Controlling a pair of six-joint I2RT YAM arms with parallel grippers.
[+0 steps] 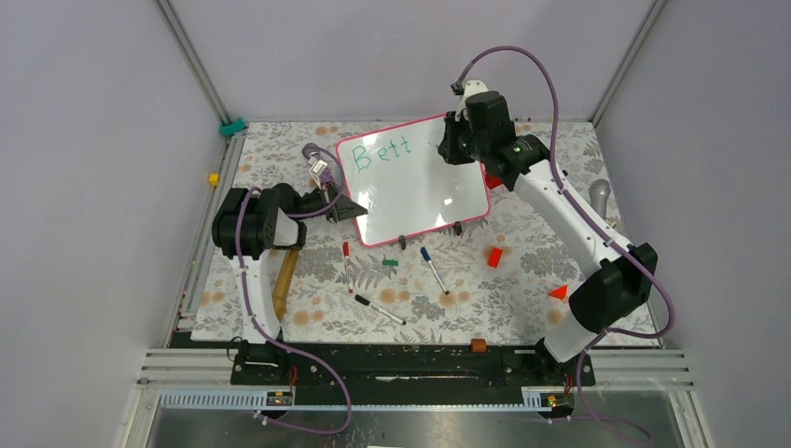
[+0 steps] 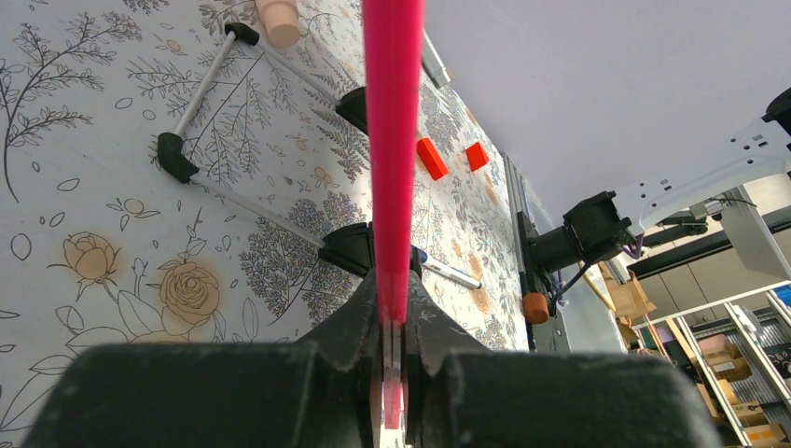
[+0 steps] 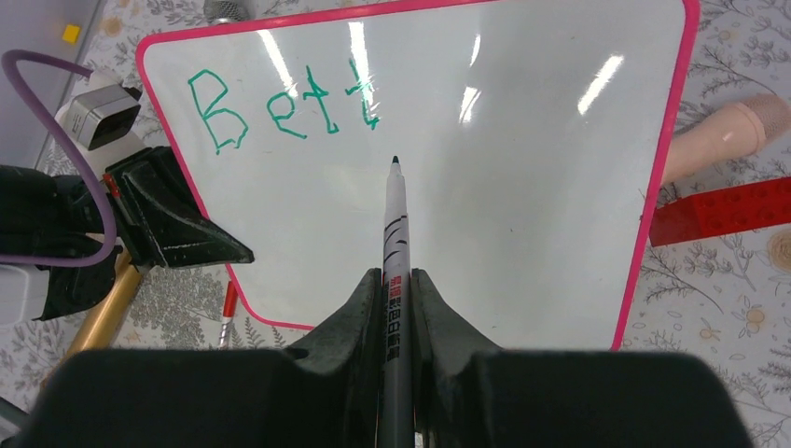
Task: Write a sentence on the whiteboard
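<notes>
Our right pincer (image 1: 454, 140) hangs over the far right edge of the whiteboard (image 1: 420, 191), which lies askew across the far middle of the table. From above we cannot tell what its jaws hold. The left pincer (image 1: 347, 207) meets the board at its near left edge. The sentence (image 1: 382, 154) reads only "Bett", in green along the upper left. Loose pens (image 1: 433, 270) and a red block (image 1: 494, 257) lie on our side of the board, well apart from the writing.

From the left wrist we see those jaws drawn narrow on the board's pink frame, which runs straight away from the camera, with the black feet (image 2: 350, 247) resting on the floral cloth.

From the right wrist, the jaws are clamped on a marker (image 3: 395, 243), its long axis pointing away from the pincer at the board. The tip sits just below and right of the last "t". We cannot tell whether it touches.

We judge the next letter belongs just right of that "t", so the tip must go slightly up and rightward along the line. The right arm is the one placed to write. Bare white lies ahead, with nothing in the way.
</notes>
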